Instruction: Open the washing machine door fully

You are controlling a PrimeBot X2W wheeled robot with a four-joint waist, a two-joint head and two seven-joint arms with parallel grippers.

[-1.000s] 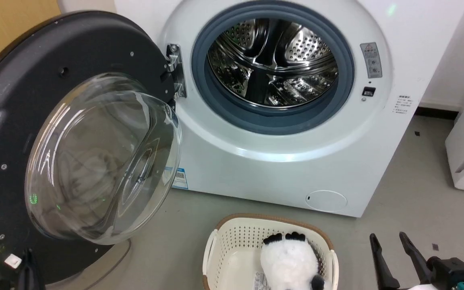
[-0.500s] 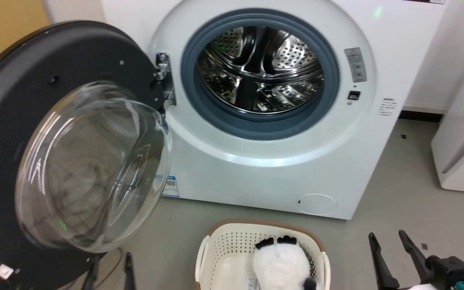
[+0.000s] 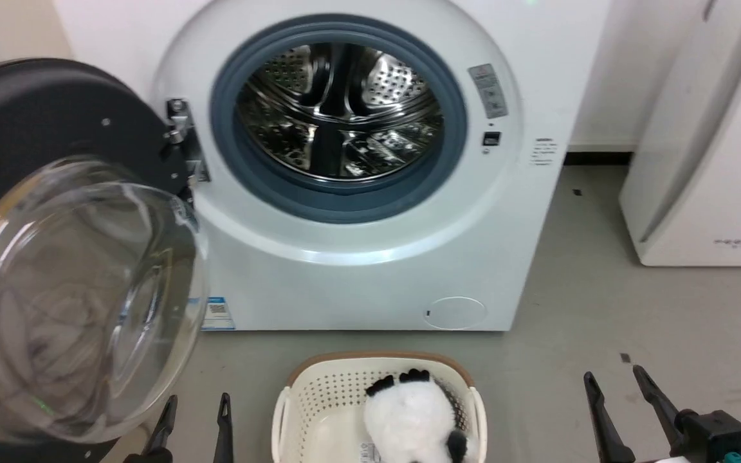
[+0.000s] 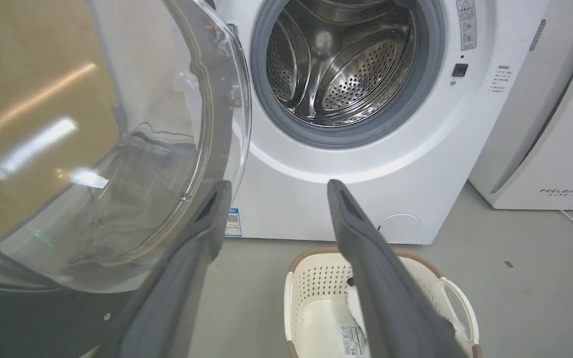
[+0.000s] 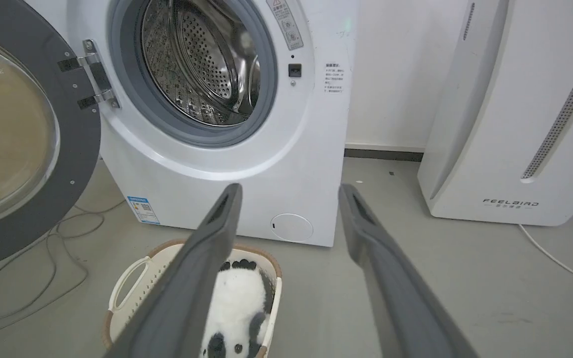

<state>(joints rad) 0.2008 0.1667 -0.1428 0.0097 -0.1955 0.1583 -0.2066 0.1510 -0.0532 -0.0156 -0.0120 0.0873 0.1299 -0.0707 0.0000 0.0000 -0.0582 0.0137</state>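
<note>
The washing machine door [image 3: 36,109] stands swung wide to the left on its hinge, with the clear glass bowl [image 3: 68,302] bulging toward me. The white washing machine [image 3: 357,270] shows its grey ring and steel drum [image 3: 338,109] uncovered. My left gripper [image 3: 195,411] is open low at the bottom, just right of the door's lower edge and not touching it. In the left wrist view that gripper [image 4: 277,186] is empty, and the door [image 4: 117,149] is close on the left. My right gripper [image 3: 613,379] is open and empty at the lower right, and the right wrist view shows it [image 5: 290,189] facing the machine [image 5: 246,174].
A cream laundry basket [image 3: 319,366] holding a panda plush [image 3: 409,411] sits on the grey floor before the machine. A white FEELBIRD appliance [image 3: 698,161] stands to the right. Cables [image 5: 43,238] lie on the floor under the door.
The head camera has turned, so the whole picture has slid left. My left gripper has opened and moved to the right of the door's lower edge. The door's angle looks unchanged.
</note>
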